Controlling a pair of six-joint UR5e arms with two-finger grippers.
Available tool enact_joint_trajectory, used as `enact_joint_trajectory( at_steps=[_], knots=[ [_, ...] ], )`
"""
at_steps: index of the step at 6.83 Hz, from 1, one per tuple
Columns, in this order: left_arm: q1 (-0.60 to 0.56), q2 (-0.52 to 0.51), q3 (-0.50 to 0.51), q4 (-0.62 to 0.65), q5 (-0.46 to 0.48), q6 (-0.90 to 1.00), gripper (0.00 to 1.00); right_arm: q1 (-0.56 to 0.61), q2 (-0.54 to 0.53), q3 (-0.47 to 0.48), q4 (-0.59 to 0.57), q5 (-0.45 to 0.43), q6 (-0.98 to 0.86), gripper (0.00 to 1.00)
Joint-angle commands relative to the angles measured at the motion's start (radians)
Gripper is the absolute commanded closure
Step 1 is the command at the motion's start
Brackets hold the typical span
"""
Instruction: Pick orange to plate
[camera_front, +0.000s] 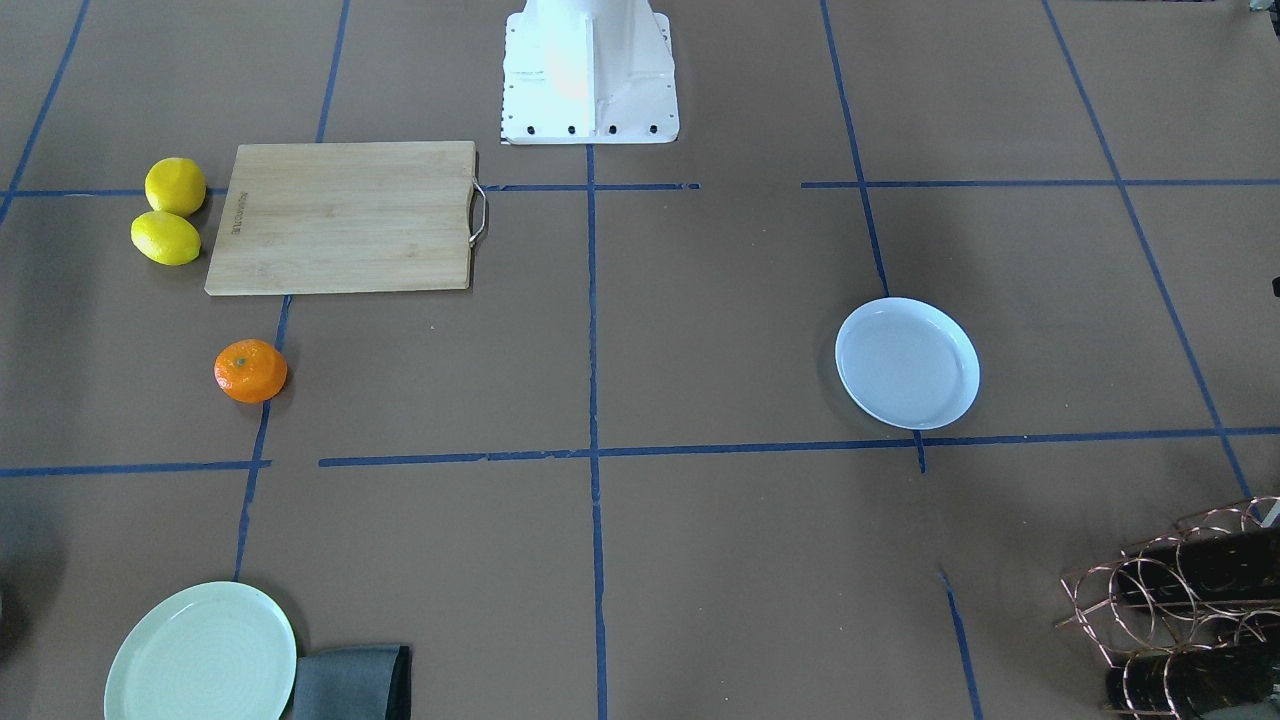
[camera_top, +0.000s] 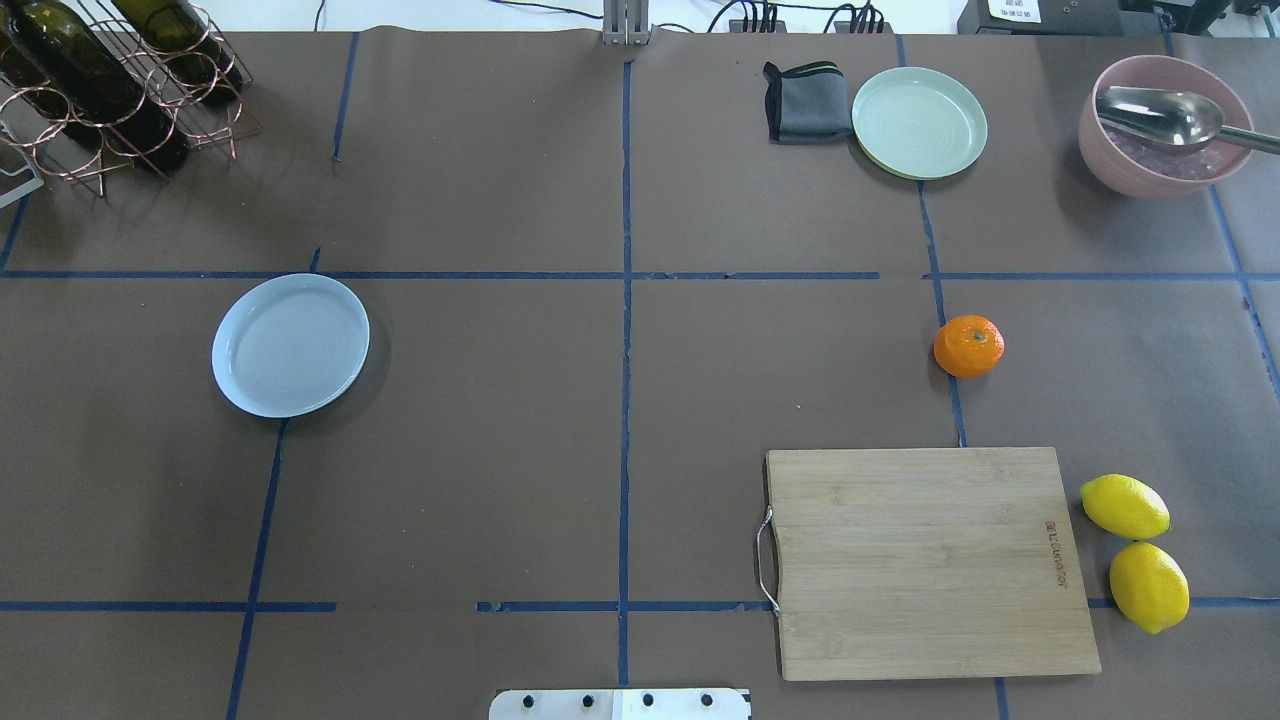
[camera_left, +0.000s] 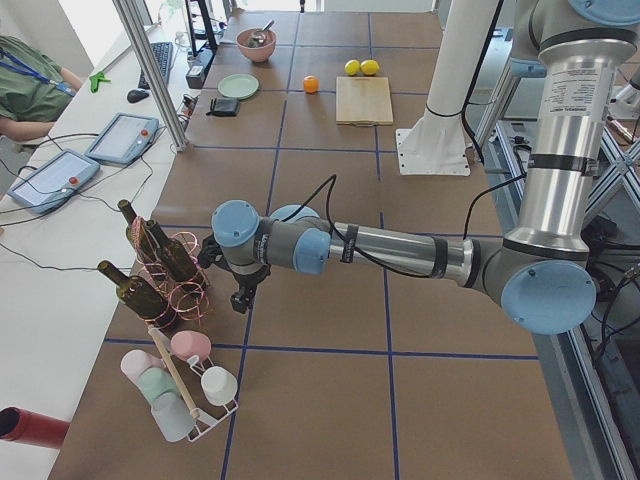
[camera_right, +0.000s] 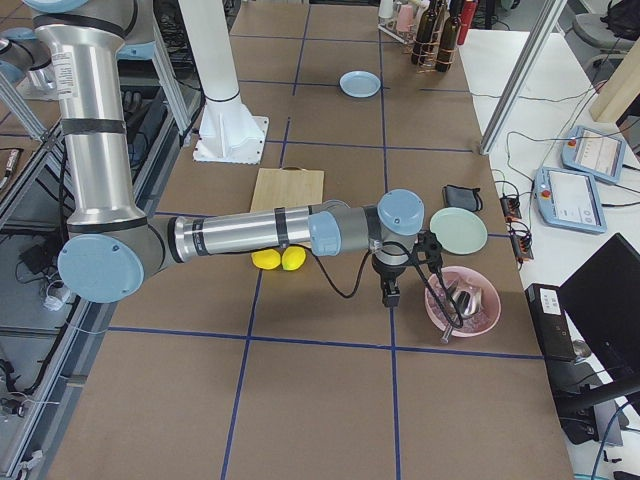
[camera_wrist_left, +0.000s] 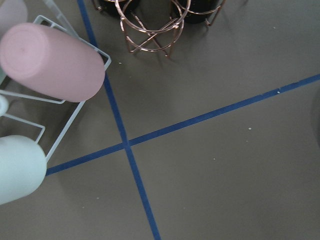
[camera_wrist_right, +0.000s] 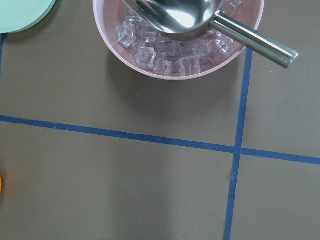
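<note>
The orange rests on the brown table on my right side, just beyond the wooden cutting board; the front view shows the orange too. The bluish-white plate lies bare on my left side, far from the fruit, and the plate is also in the front view. My left gripper hangs beside the wine rack at the table's left end. My right gripper hovers next to the pink bowl at the right end. Both grippers are open. Neither wrist view shows fingers.
A cutting board lies near my base, with two lemons at its right. A pale green plate and a grey cloth sit at the far edge. A pink bowl holds ice and a ladle. A copper bottle rack and a cup rack stand on the left.
</note>
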Motion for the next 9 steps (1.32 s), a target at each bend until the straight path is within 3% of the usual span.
enact_joint_trajectory(
  at_steps=[1, 3, 4, 9],
  knots=[
    [0.095, 0.007, 0.008, -0.266, 0.074, -0.370, 0.00, -0.011, 0.002, -0.004, 0.000, 0.004, 0.004, 0.00],
    [0.293, 0.056, 0.013, -0.582, 0.231, -0.810, 0.00, -0.011, 0.005, -0.002, 0.000, 0.004, 0.006, 0.00],
    [0.437, 0.060, 0.007, -0.650, 0.347, -1.014, 0.00, -0.011, 0.007, -0.004, 0.000, 0.002, 0.016, 0.00],
    [0.606, 0.046, 0.016, -0.652, 0.431, -1.128, 0.00, -0.011, 0.016, 0.008, 0.002, 0.004, 0.058, 0.00]
  ],
)
